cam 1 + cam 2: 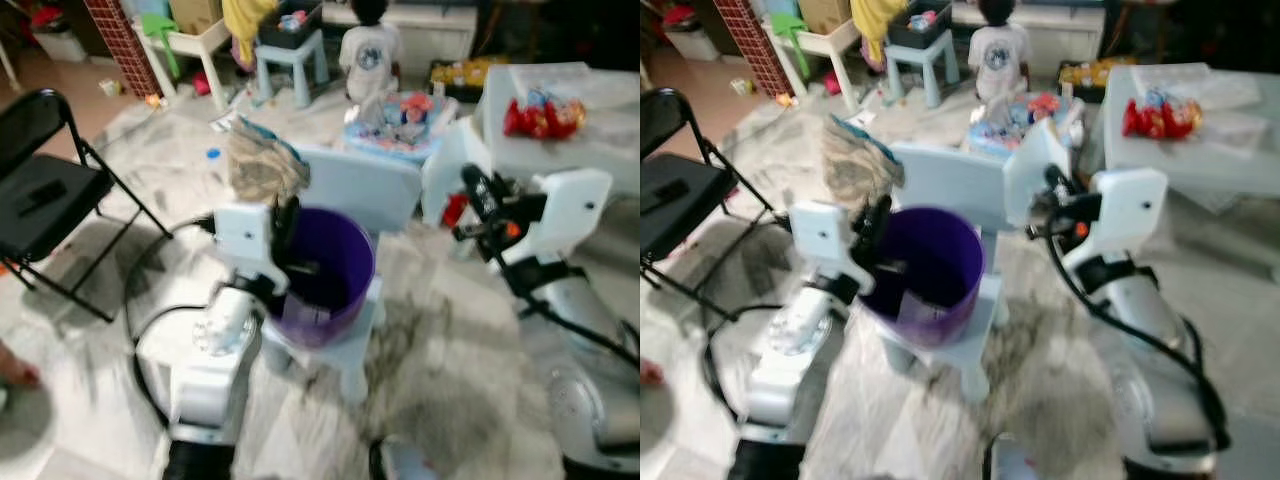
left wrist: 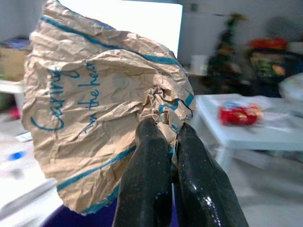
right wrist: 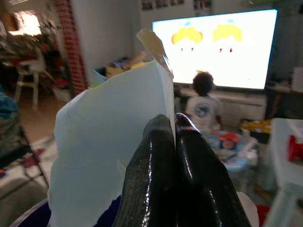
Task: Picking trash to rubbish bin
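Print on crumpled paper bag [image 2: 99, 109] partly folded out of sight, purple bin [image 1: 325, 275] interior shadowed, background blurred

Marbled grey floor [image 1: 450, 380] and what stands on it

A small pale-blue stool [image 1: 345, 345] bears the purple bin [image 1: 325, 275]; a black folding chair [image 1: 45, 195] stands well apart, a white table [image 1: 560, 140] opposite.

A lived-in family living room: a large lit television screen [image 3: 215, 47] showing cartoons, a child in a white shirt [image 1: 368, 55] sitting before it, small pale-blue plastic stools [image 1: 290, 60], a black folding metal chair [image 1: 45, 190], and scattered toys across the marbled tile floor [image 1: 450, 340].
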